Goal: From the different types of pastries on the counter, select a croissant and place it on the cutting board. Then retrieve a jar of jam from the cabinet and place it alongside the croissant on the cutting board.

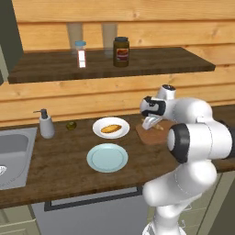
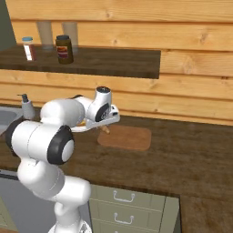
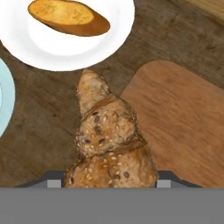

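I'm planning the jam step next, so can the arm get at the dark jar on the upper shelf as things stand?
Probably not yet. The gripper is shut on the croissant, low over the counter by the cutting board. The jar stands unobstructed at the open shelf's front, so the way looks free once the croissant is down.

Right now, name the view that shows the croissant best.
The hand view: the seeded croissant fills its centre, held in the gripper beside the cutting board. The base views show just a small tan bit below the hand.
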You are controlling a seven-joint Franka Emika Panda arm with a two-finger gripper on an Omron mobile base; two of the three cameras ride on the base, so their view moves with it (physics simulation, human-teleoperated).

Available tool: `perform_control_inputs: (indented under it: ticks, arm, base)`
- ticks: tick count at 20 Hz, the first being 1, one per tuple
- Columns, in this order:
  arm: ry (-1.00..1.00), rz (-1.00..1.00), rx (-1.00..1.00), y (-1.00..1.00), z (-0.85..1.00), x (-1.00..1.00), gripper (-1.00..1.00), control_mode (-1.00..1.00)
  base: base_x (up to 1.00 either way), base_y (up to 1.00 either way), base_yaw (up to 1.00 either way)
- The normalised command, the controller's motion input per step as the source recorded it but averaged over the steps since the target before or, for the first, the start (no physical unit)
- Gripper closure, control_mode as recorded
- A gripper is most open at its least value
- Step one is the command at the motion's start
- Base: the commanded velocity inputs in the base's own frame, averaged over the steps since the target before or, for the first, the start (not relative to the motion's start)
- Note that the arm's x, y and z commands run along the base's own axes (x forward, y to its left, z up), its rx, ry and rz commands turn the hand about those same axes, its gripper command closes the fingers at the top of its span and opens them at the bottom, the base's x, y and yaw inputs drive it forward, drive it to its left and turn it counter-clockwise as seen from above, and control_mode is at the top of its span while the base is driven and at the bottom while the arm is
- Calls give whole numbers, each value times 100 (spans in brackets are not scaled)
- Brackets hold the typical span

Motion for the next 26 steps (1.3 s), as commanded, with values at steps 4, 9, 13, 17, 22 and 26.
perform_control_inputs:
  ticks: [4, 9, 13, 17, 22, 26]
  arm:
    - [0, -3, 0, -7, -19, 12, 100, -100]
    - [0, 0, 0, 0, -28, 26, 100, -100]
    - [0, 0, 0, -6, -20, 27, 100, -100]
    - [1, 0, 0, -9, -20, 23, 100, -100]
    - [0, 0, 0, -26, -12, 11, 100, -100]
    - [0, 0, 0, -12, -14, 1, 100, -100]
  base:
    - [0, 0, 0]
    - [0, 0, 0]
    - [0, 0, 0]
    - [0, 0, 0]
    - [0, 0, 0]
    - [0, 0, 0]
